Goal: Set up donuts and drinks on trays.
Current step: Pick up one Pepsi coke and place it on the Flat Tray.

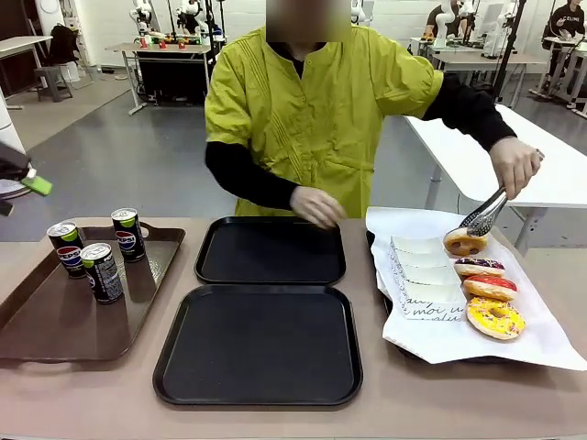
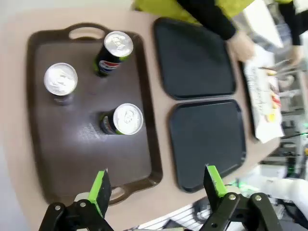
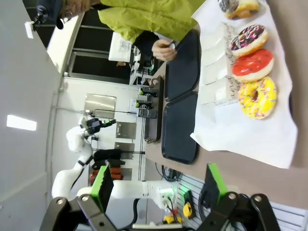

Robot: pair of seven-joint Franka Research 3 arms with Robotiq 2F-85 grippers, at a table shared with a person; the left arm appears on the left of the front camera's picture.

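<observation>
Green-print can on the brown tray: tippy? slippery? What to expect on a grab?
Probably tippy: the can is tall, slim and upright, so a high push may topple it; once down it would likely roll. Its glossy wall looks smooth, so it may slip in a light grip.

left gripper [image 2: 158,185]: jaws spread wide, pointing down, hovering high and left of the near black tray [image 1: 257,344] | right gripper [image 3: 157,185]: jaws spread wide, raised, wrist rolled sideways, off that tray's right side | person's blurred hand [image 1: 316,206]: low, beyond the tray | person's other hand [image 1: 514,165]: raised, fingers curled, beyond and right of the tray
</observation>
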